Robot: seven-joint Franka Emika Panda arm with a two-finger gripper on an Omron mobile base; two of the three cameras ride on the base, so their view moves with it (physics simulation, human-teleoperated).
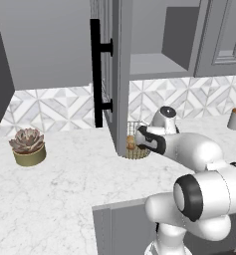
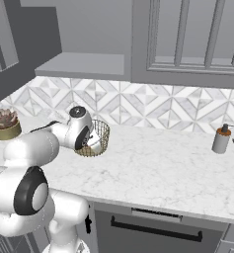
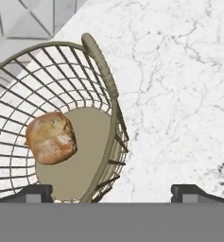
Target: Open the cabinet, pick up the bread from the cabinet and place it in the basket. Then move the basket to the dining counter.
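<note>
No brand, label or readable writing is showing anywhere.

Hand view: claw [image 3: 111,193] is hanging w/ tips wide apart, gripping nothing; one tip is sitting over the basket [image 3: 106,80] interior, the other over bare marble surface [image 3: 179,85], so the rim is running between them. Bread [image 3: 51,138] is lying inside the basket on its tan base, toward the mesh wall, not touching the tips.

Left base view is giving what the hand view isn't: cabinet [image 1: 105,74] door is standing open, seen almost edge-on, black bar handle [image 1: 95,73] facing the camera. Basket [image 1: 134,144] is sitting on the surface just past the door's lower edge, partly behind the arm, w/ a bit of bread [image 1: 131,145] peeking thru the mesh. Succulent pot [image 1: 28,147] is resting well apart to the side; soap dispenser [image 1: 234,117] is standing far off by the backsplash.

Right base view is showing the basket [image 2: 99,138] from the other side, the wrist covering part of it; bread is hidden there. Open cabinet shelf [image 2: 84,64] is hanging above it.
</note>
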